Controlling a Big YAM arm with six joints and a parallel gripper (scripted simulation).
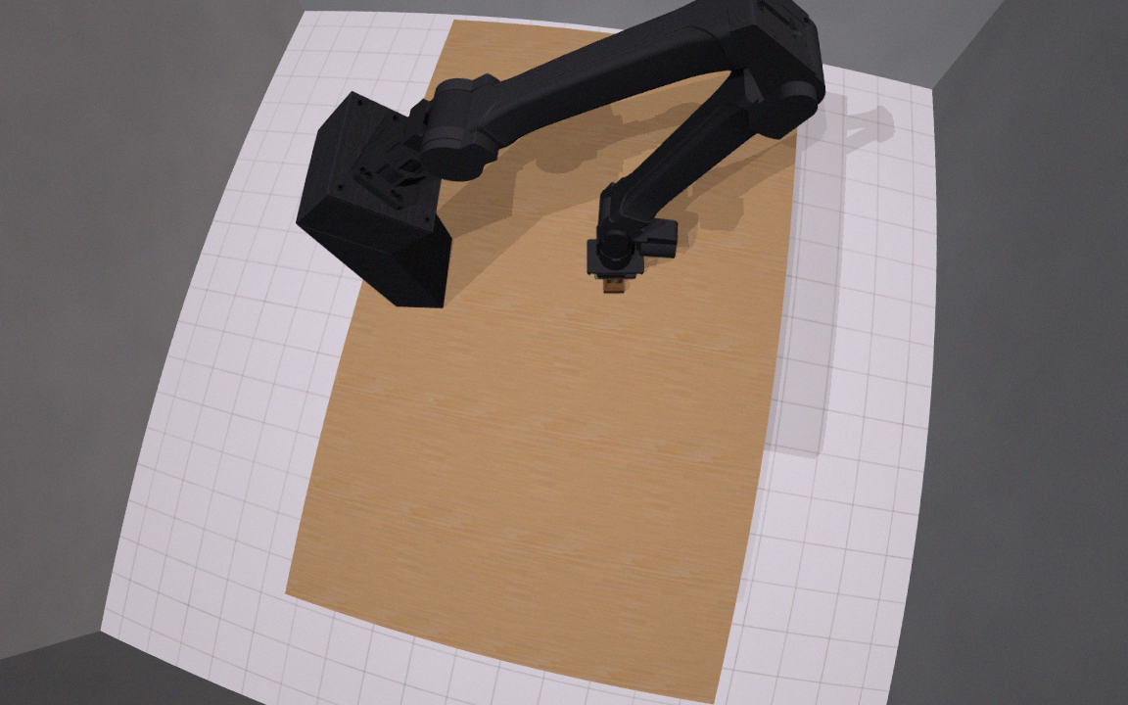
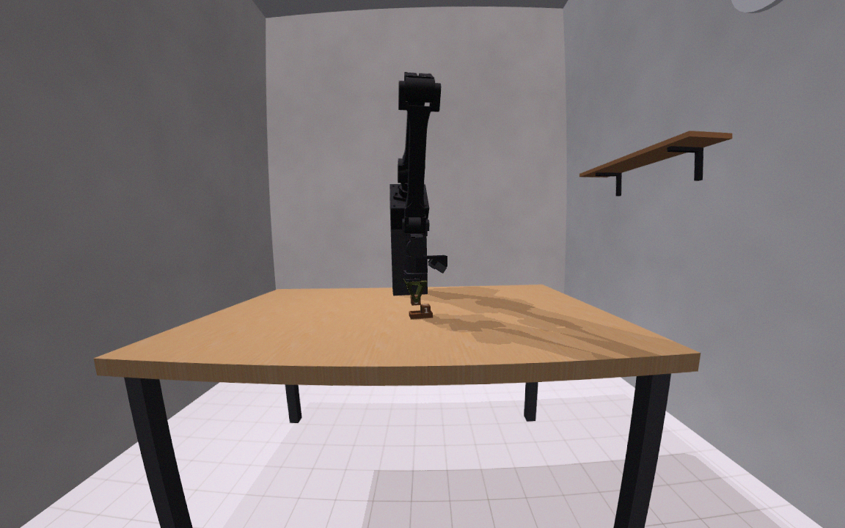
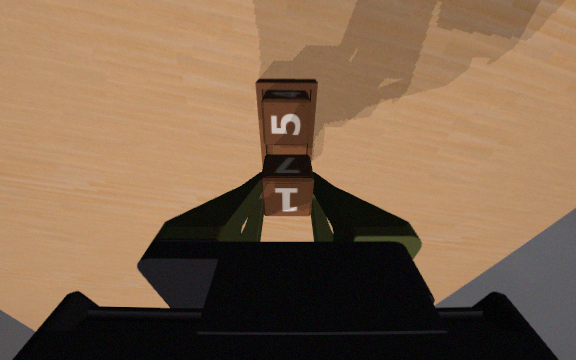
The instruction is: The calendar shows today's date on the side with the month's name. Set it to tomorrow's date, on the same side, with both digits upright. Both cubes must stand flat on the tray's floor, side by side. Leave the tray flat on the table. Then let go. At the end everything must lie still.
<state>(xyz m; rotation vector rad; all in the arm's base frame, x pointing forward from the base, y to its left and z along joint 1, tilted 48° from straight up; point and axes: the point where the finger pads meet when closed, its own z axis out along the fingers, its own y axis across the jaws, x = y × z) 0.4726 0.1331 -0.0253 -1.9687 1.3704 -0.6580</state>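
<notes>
In the wrist view the left olive finger [image 3: 248,212] is pressing on the left flank of a small wooden date cube [image 3: 287,196], the cube is sitting in the middle with a white 1 on the face turned toward the camera and a 7 on the darker face just beyond it, and the right finger is pressing on the opposite flank, so the tool [image 3: 288,207] is clamped on that cube rather than standing apart or together on nothing. Straight ahead of the held cube, in line with the tool's reach, the calendar tray [image 3: 286,85] is lying with its long axis running directly away from the tool; the second cube [image 3: 286,125], showing a 5, is sitting in the far half of the tray, and the near half appears to be the slot the held cube belongs to. The relation that matters is therefore front to back, not side to side: the tray's open place is lying under or just beyond the gripped cube, and the exterior view is showing the cube [image 2: 425,306] hanging a little above the tray [image 2: 420,314], though whether it is touching the rim is too small to tell. From the top view the tool [image 1: 613,278] and tray are sitting toward the far right part of the worktop [image 1: 515,455], near the robot's end and well apart from the near edge. The month's name is not readable here, so which face must end up showing is a judgement I cannot settle.
</notes>
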